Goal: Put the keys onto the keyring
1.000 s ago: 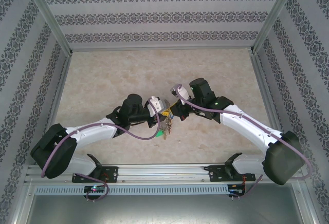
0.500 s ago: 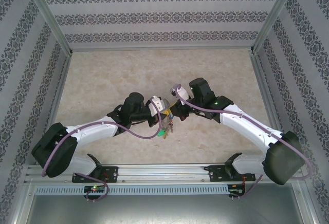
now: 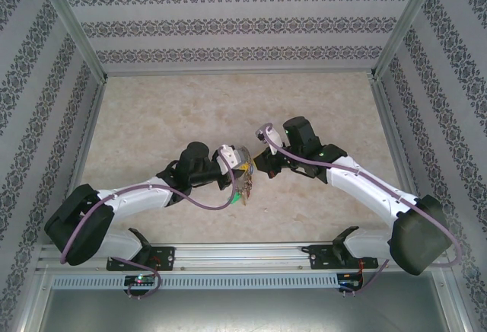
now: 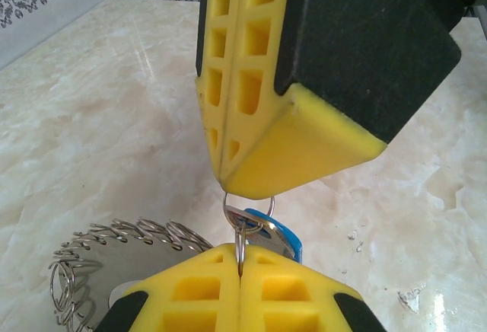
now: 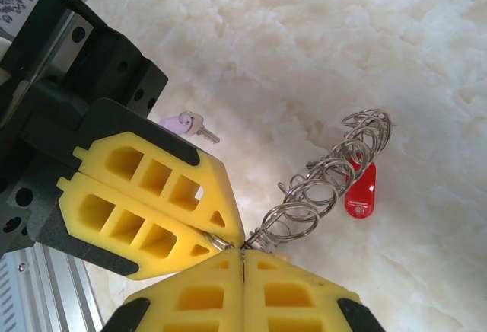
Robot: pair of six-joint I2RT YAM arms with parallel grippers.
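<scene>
The left end effector (image 4: 240, 262) is pressing its yellow fingers fully together, pinching a thin wire loop (image 4: 237, 229) at the rim of the keyring (image 4: 141, 234). The right end effector (image 4: 227, 178) is meeting it from the opposite side, at a second ring linked through that loop. Its fingers are also squeezed tight, and their tips are nipping that second ring. The two sets of fingertips are almost touching, with the two linked rings bridging the small gap between them.

The blue key (image 4: 280, 237) is hanging on this pinched loop, tucked just beside the left end effector's tips. The rest of the keyring is spreading away from the pinch. In the left wrist view it is showing as a flat grey disc fringed with wire coils. In the right wrist view it is showing edge-on, as a row of coils.

The red key (image 5: 360, 195) is sitting at the keyring's far rim, touching the coils there. The lilac key (image 5: 183, 124) is lying alone on the marbled table (image 5: 396, 50), well apart from the keyring, on the far side of the left end effector. The keyring is hanging clear of the table.
</scene>
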